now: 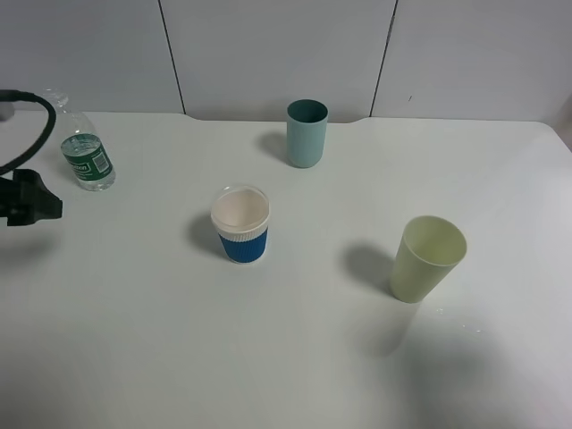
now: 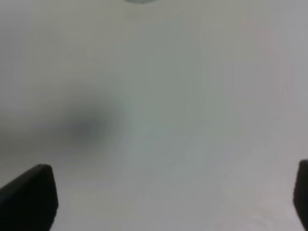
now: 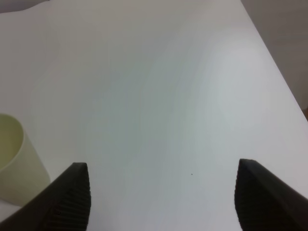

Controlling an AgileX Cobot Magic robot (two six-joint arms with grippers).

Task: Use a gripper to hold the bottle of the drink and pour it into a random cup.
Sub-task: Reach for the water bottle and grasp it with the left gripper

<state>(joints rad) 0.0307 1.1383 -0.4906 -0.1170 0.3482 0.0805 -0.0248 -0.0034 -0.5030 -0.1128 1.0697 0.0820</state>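
The bottle of the drink (image 1: 87,152), clear with a green label and no cap, stands upright at the table's far left. The cup (image 1: 240,223), blue below with a white ribbed band, stands near the middle and looks empty. My left gripper (image 1: 40,204) shows as a black part at the left edge, a little in front of the bottle and apart from it. In the left wrist view its fingers (image 2: 29,197) stand wide apart, the left gripper (image 2: 173,166) open over bare table. My right gripper (image 3: 162,166) is open too, holding nothing, and does not show in the exterior high view.
A teal cylindrical cup (image 1: 307,132) stands at the back centre. A pale green tapered cup (image 1: 427,257) stands at the front right, also beside the right gripper's finger (image 3: 12,163). A black cable (image 1: 36,134) loops just left of the bottle. The white table (image 1: 295,357) meets the wall at the back.
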